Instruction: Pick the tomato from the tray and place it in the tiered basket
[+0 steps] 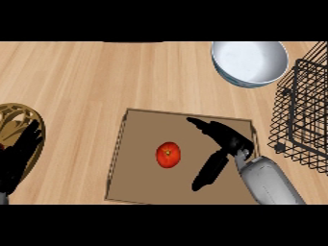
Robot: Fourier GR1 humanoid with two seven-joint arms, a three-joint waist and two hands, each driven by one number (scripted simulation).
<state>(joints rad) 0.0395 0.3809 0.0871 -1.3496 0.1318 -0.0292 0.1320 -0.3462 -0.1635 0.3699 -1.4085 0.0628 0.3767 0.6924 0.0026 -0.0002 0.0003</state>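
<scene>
Tomato [169, 154] sits near the centre of the brown tray [138, 187] — untouched. Right hand [227, 141] hovers just right of it, fingers spread, grasping nothing; black wire tiered basket [315, 110] at right edge. Left hand [10, 156] rests released over a gold plate [6, 117].

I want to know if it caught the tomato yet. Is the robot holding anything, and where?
Nothing is held. The tomato lies alone on the tray; the open right hand is beside it, not touching.
</scene>
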